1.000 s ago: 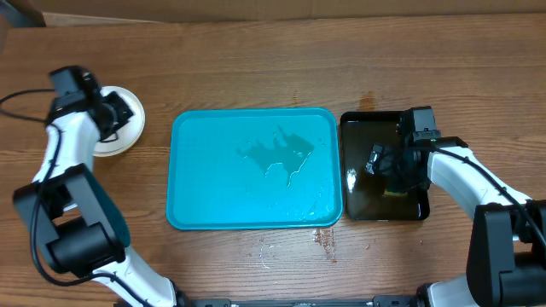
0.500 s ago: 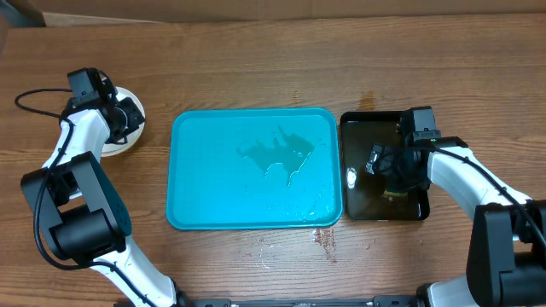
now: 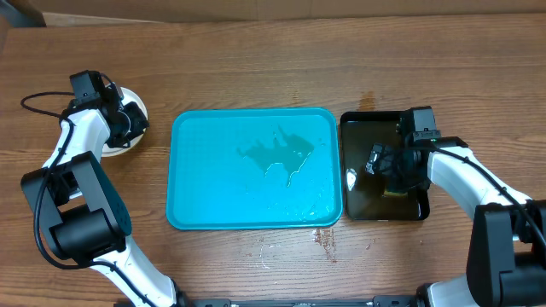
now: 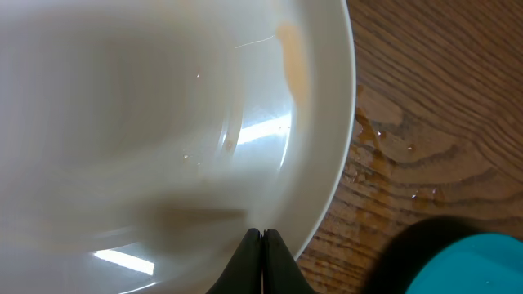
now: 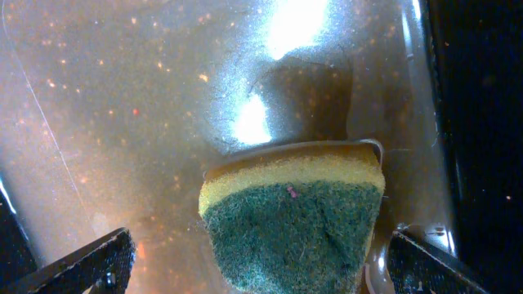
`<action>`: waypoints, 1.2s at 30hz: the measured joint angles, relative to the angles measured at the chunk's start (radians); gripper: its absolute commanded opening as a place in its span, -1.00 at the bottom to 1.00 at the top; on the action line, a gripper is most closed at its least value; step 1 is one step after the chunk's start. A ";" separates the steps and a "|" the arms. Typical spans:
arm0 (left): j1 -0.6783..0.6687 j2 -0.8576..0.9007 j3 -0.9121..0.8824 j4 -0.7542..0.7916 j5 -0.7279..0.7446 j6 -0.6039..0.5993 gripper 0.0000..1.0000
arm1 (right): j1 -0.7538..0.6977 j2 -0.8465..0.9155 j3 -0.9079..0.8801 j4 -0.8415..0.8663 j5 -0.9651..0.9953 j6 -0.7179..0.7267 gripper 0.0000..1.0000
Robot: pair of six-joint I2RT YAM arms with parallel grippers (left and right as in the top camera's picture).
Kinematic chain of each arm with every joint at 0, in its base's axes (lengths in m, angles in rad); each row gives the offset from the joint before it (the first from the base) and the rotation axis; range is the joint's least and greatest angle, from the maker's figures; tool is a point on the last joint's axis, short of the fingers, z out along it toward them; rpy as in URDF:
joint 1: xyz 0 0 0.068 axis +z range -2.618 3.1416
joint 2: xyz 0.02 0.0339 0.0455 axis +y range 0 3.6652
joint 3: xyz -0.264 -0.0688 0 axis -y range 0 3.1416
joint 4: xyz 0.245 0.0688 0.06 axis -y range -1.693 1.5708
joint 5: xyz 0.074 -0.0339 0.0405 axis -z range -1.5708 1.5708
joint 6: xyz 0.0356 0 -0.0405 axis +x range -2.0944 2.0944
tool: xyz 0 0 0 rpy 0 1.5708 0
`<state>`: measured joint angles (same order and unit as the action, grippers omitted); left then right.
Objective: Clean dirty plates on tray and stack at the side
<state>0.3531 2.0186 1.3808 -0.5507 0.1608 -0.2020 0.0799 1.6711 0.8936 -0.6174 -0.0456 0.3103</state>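
The turquoise tray (image 3: 196,205) lies mid-table with only a film of water (image 3: 277,153) on it. A white plate sits to its left. My left gripper (image 3: 135,121) hovers over it. In the left wrist view the plate (image 4: 147,122) fills the frame and has an orange smear (image 4: 292,61) near its rim. The left gripper (image 4: 263,261) is shut, with nothing visible between its jaws. My right gripper (image 5: 261,269) stands open astride a yellow-and-green sponge (image 5: 294,220), and neither finger touches it.
A black tray (image 3: 363,205) of brownish water sits right of the turquoise tray and holds the sponge (image 3: 394,193) and my right gripper (image 3: 394,175). Drips wet the wood (image 4: 392,147) beside the plate. A tray corner (image 4: 482,265) shows close by.
My left arm has swung in over the left side of the plate, its shut gripper ending slightly further right. The right arm and sponge have not moved.
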 measured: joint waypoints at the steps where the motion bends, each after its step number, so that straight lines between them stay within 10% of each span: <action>1: 0.000 0.000 0.000 -0.002 0.006 0.000 -0.92 | 0.000 0.000 0.000 0.000 0.000 0.000 1.00; 22: -0.021 -0.003 0.000 -0.069 0.476 0.023 -0.60 | 0.000 0.000 0.000 0.000 0.000 0.000 1.00; 24: -0.039 -0.018 0.000 -0.081 0.515 0.023 -0.42 | 0.000 0.000 0.000 0.000 0.000 0.000 1.00; 28: -0.099 -0.102 0.001 -0.082 0.550 0.026 1.00 | 0.000 0.000 0.000 -0.001 0.000 0.000 1.00; 36: -0.200 -0.212 0.021 -0.080 0.548 0.026 1.00 | 0.000 0.000 0.000 0.000 0.000 0.000 1.00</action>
<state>0.1528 1.8061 1.4014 -0.6308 0.7090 -0.1757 0.0799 1.6711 0.8936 -0.6174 -0.0456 0.3107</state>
